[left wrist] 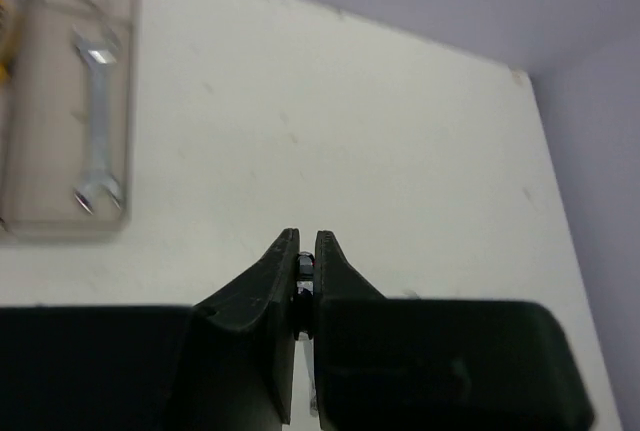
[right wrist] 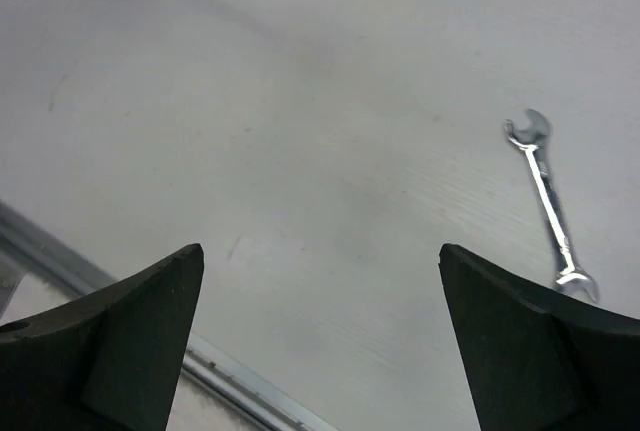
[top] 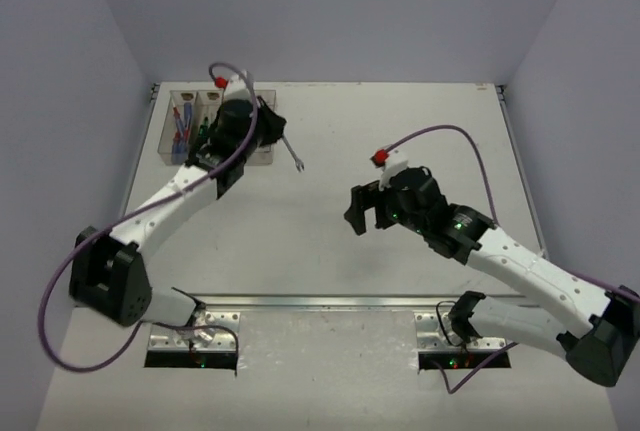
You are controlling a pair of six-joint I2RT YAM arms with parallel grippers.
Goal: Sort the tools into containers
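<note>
Top external view: a row of containers (top: 166, 151) at the far left of the bench (top: 400, 131). In the left-most bin, blue screwdrivers (top: 180, 129) with red bits. In the next bin, green-black screwdrivers (top: 203, 134). Like with like, so probably one kind of tool for each bin.

Just right of the containers, held in the left jaws above the bench: a wrench (top: 294, 156). Silver, up in the air, a bit slanted. Not yet in a bin, so probably the next tool to put away.

Left arm (top: 170, 191) stretched far out to that spot, most likely for being the closer arm to both bins and wrench. Left jaws closed on the far end of the wrench, by the right edge of the bins.

Left wrist view: left jaws almost fully closed, with only a thin crack between the tips. Something tiny and dark in that crack, with a speck of silver. Too small to tell what. By the top view, though, it's the held wrench. Off to the left, the right-most bin, with another wrench (left wrist: 98, 121) flat inside. Probably the right home for the held one too.

Right wrist view: right jaws wide open, holding nothing, only bare bench between them. Another wrench, loose on the bench, in sight past one tip, with no other jaws seen on it from here.

Right arm (top: 520, 266) over the middle right of the bench, close above that other wrench. Likely kept back there to keep from bumping the other arm, and open to be ready for a turn.
</note>
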